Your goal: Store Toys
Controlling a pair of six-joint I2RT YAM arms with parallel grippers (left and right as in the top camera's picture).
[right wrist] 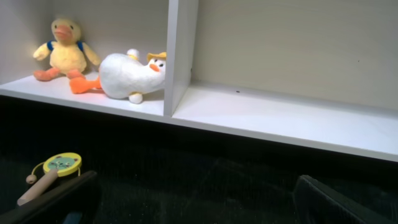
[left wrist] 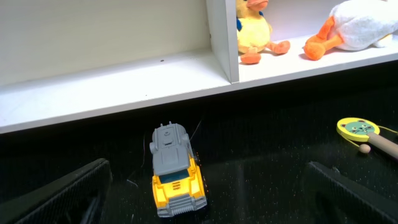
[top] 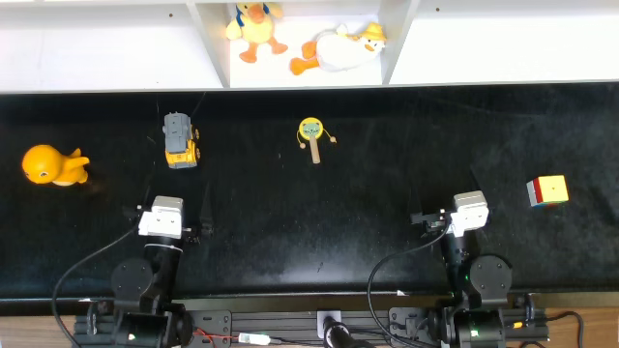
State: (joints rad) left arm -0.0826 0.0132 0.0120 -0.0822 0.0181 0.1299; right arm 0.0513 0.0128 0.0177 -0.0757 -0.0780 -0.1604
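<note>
- My left gripper (top: 161,211) sits well above the mat (top: 387,232) near its base, fingers (left wrist: 68,193) spread wide with nothing between them.
- The truck (left wrist: 176,171) stands on the mat straight ahead of that gripper, apart from it and in line with the gap between the fingers. Its grey end points toward the shelf (top: 97,58).
- My right gripper (top: 468,213) is also well above the mat and near its base, its fingers (right wrist: 336,199) wide apart and holding nothing.
- The rattle (right wrist: 53,171) lies flat ahead of the right gripper and off toward the middle of the mat. Its wooden handle points away from the shelf.
- The cube (top: 546,190) sits near the mat's right end, outboard of the right gripper.
- The duck (top: 53,165) sits near the left end, well apart from the truck.
- The shelf runs along the far edge. Its middle bay holds a plush duck (top: 255,27) sitting up and a goose (top: 338,46) lying on its side, just beside each other.
- The divider walls stand either side of that bay.
- The truck is hard plastic, a yellow body under a grey top. The duck is smooth, rounded and orange. The cube has coloured faces. The goose is soft and white with orange feet. The shelf is smooth and white, and the mat is black and slightly speckled.
</note>
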